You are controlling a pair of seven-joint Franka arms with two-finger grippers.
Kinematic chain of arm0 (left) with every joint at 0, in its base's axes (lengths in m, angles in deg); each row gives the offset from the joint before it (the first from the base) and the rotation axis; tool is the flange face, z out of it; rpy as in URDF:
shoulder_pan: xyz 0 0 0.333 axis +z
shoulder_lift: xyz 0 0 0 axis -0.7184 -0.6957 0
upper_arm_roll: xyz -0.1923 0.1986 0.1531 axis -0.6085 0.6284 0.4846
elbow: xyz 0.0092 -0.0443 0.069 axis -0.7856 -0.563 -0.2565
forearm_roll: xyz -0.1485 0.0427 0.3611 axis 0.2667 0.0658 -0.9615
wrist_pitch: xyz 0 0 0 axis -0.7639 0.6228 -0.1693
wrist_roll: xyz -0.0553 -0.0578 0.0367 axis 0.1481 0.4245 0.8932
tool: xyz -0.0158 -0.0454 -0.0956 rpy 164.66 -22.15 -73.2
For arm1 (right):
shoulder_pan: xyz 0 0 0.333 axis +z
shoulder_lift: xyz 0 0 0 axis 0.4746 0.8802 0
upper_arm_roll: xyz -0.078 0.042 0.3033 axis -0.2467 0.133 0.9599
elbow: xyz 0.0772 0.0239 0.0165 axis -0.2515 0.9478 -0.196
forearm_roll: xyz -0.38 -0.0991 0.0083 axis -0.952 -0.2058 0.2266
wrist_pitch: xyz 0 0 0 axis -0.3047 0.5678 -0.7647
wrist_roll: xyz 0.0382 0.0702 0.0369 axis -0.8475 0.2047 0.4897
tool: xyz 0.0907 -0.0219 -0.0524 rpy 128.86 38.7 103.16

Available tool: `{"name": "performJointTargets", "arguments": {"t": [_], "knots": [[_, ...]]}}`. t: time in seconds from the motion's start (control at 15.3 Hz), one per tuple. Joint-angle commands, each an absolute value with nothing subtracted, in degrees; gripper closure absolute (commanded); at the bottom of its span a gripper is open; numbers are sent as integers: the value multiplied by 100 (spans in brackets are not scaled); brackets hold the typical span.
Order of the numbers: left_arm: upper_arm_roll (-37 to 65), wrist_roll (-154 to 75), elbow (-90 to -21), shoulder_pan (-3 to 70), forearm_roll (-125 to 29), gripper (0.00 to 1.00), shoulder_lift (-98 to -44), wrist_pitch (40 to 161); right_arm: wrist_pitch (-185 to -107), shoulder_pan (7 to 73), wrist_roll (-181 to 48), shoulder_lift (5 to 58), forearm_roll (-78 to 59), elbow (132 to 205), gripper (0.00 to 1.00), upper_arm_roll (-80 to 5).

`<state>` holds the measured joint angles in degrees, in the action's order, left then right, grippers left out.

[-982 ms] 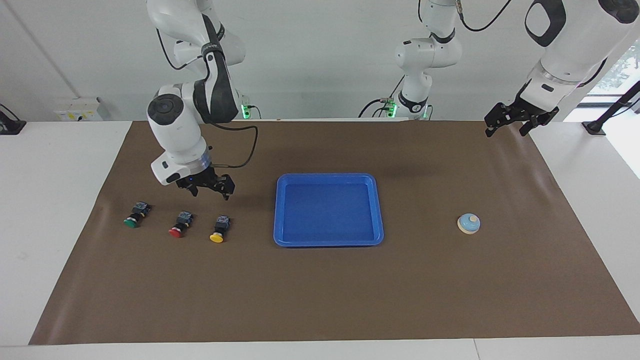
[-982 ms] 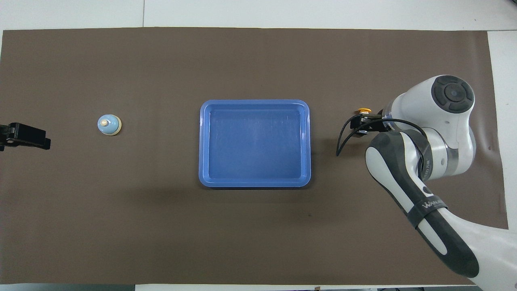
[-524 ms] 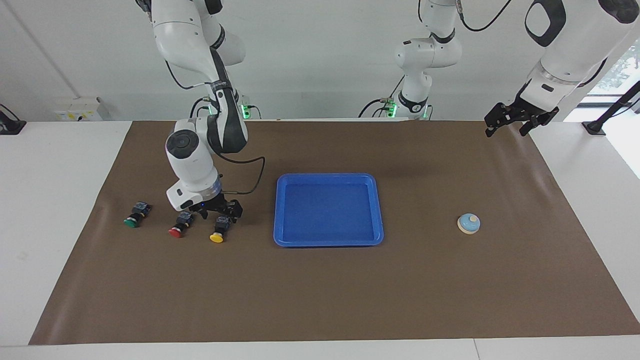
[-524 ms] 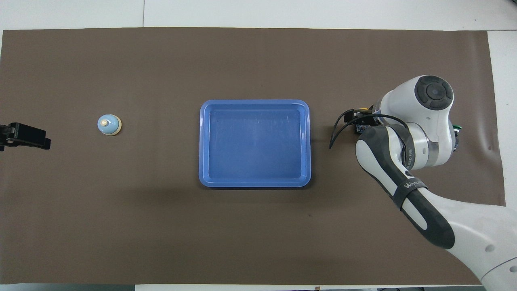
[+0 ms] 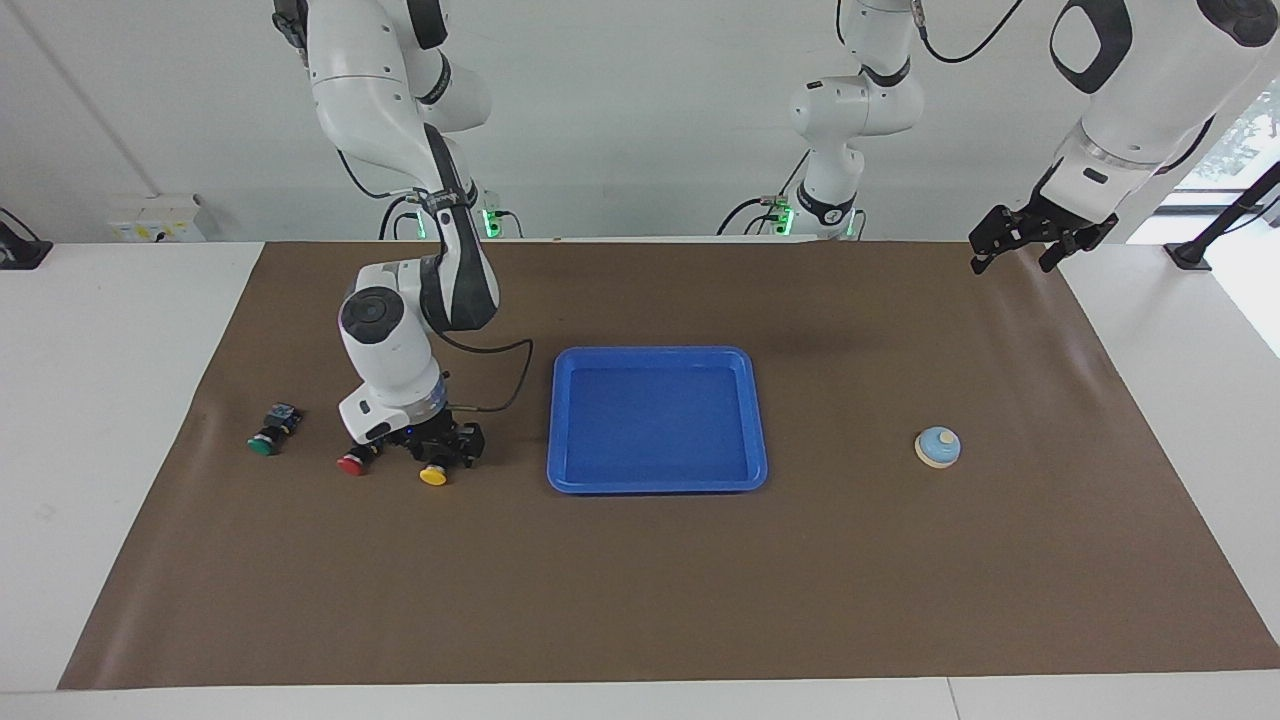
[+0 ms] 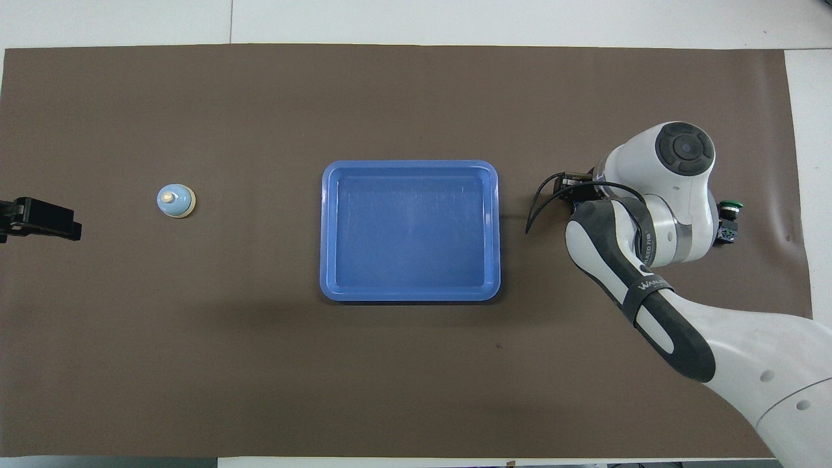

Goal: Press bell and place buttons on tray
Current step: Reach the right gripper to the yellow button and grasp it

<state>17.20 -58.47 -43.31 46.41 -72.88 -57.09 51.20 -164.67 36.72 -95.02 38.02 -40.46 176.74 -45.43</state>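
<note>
The right hand [image 5: 442, 447] has come down from above the mat onto the yellow button [image 5: 434, 474] at lower left of the facing view, fingers closing around its black body. The arm's band reads partly "WAN"; the tray [image 5: 657, 482] sits centre, the bell [image 5: 938, 447] at right. The left hand [image 5: 1028, 245] still waits upper right, spread wide, holding nothing.

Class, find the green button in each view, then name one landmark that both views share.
Facing view: green button lies on the mat, last in the row, beside the red button.
Overhead view: green button peeks out beside the right arm's wrist.
Shared landmark: the tray mid-table.
</note>
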Motion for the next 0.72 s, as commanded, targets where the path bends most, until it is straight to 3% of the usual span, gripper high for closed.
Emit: {"name": "performJointTargets", "arguments": {"t": [0.0,0.26,0.65], "knots": [[1722,-5892,-4288,4662,-7227,0,-5671,5039,-16405,3659,-9720,3834,-4091,17603,100,-4507],[1722,-5892,-4288,4662,-7227,0,-5680,5039,-16178,3659,-9693,3755,-4091,17507,100,-4507],[1722,-5892,-4288,4662,-7227,0,-5680,5039,-14122,4395,-10517,3711,-3890,15970,100,-4480]]}}
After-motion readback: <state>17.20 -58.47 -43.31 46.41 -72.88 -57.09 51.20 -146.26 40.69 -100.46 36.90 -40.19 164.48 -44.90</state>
